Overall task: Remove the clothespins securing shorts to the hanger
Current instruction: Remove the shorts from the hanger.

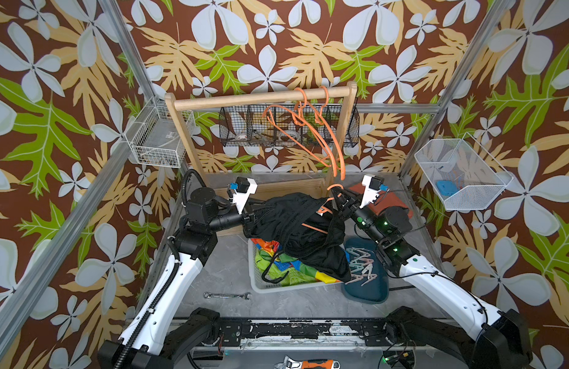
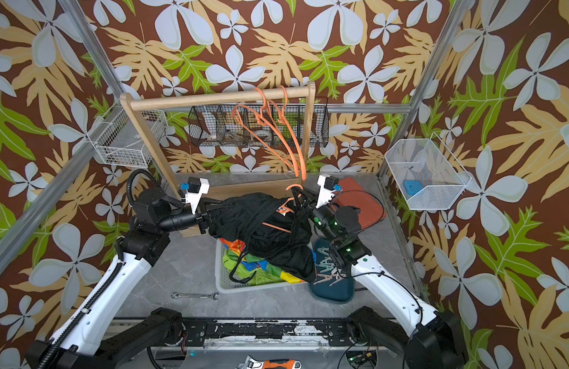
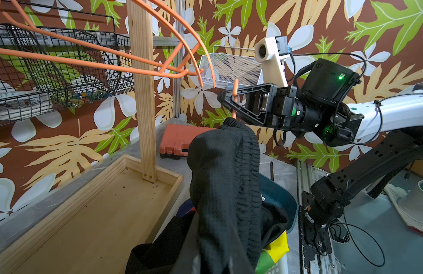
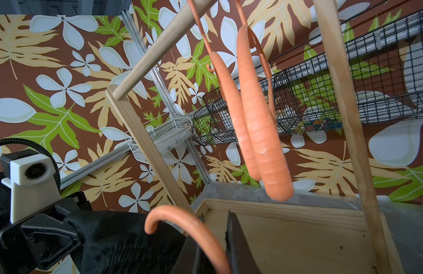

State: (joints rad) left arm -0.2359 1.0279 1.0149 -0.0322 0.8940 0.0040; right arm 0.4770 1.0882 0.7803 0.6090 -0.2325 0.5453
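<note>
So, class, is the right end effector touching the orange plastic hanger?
Touching. The left wrist view shows the right end effector clamped on the orange plastic hanger, at its hook.

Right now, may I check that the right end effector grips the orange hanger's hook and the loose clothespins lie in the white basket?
Not quite: in both top views the clothespins lie in the teal tray beside the white basket. The right end effector does grip the hanger's hook.

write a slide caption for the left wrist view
Right gripper shut on the hook of the orange hanger, above the bunched black shorts, beside the wooden rack.
</note>
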